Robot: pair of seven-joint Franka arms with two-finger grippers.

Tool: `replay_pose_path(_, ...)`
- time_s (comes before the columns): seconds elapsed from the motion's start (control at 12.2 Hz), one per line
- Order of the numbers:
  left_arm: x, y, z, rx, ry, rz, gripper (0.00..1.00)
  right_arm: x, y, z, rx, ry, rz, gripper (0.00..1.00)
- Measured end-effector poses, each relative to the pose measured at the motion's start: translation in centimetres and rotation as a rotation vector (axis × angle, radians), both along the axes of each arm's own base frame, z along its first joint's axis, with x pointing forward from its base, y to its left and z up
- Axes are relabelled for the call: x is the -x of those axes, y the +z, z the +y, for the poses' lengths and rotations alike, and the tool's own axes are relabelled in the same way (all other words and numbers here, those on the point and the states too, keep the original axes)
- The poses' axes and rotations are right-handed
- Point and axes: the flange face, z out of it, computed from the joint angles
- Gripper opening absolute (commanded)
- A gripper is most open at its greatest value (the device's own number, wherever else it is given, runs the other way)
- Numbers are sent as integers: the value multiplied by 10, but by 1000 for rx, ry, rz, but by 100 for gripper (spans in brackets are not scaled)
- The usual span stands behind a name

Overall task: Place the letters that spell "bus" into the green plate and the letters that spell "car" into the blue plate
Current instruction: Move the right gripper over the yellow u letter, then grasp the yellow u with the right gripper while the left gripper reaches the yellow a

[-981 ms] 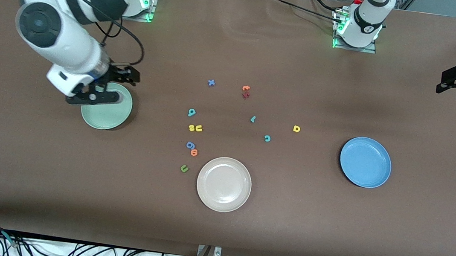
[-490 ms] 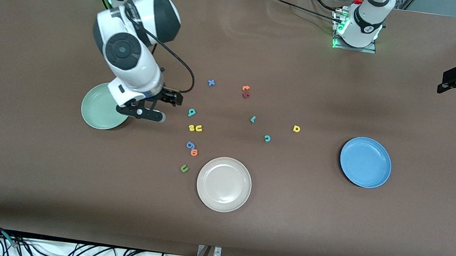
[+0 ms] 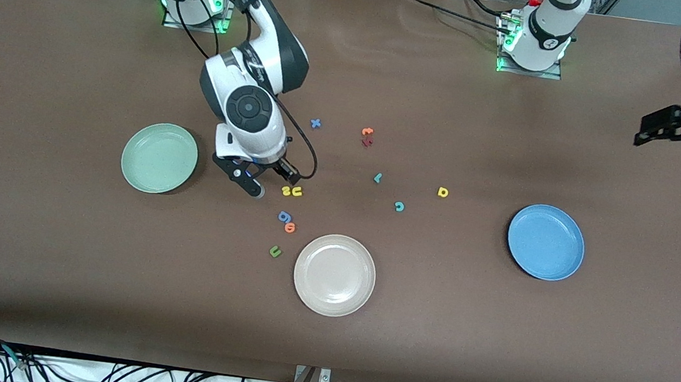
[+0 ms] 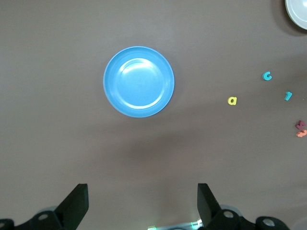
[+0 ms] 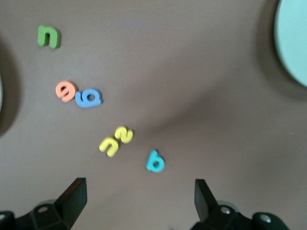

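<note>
Nearest the front camera we see the beige plate (image 3: 334,275), the dark green "u" (image 3: 274,251) beside it toward the right arm's end. Next farther: orange "e" (image 3: 290,227) touching blue "g" (image 3: 284,216). The blue plate (image 3: 545,242) sits toward the left arm's end of the table (image 3: 50,260), empty. Then the yellow "s" (image 3: 286,191) and yellow "u" (image 3: 297,191), touching, with the teal "c" (image 3: 399,206) and yellow "a" (image 3: 442,192) well apart from them.

The right gripper (image 3: 269,183) is coming down toward the letters, jaws spread, nothing held. The green plate (image 3: 159,157) lies empty nearby. We think the arm hides the teal "b" (image 5: 155,161) from the front; the wrist shows it near the yellow pair. Farther: thin teal "r" (image 3: 377,177).

The left gripper (image 3: 674,130) is moving in over the table's edge, released, empty.
</note>
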Motion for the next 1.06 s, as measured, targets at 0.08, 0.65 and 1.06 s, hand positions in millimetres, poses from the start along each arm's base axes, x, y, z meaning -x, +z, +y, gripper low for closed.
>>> replay_pose_path(0.08, -2, -20, -11, 0, -19, -8, 100, -1, -14, 6, 7, -38, -30, 94)
replay_pose_path(0.65, 1, -135, -75, 74, -84, -40, 100, 19, -78, 44, 36, -209, -82, 66)
replay_pose_path(1.06, -5, -199, -89, 110, -72, -78, 100, 17, -97, 45, 24, -300, -104, 57)
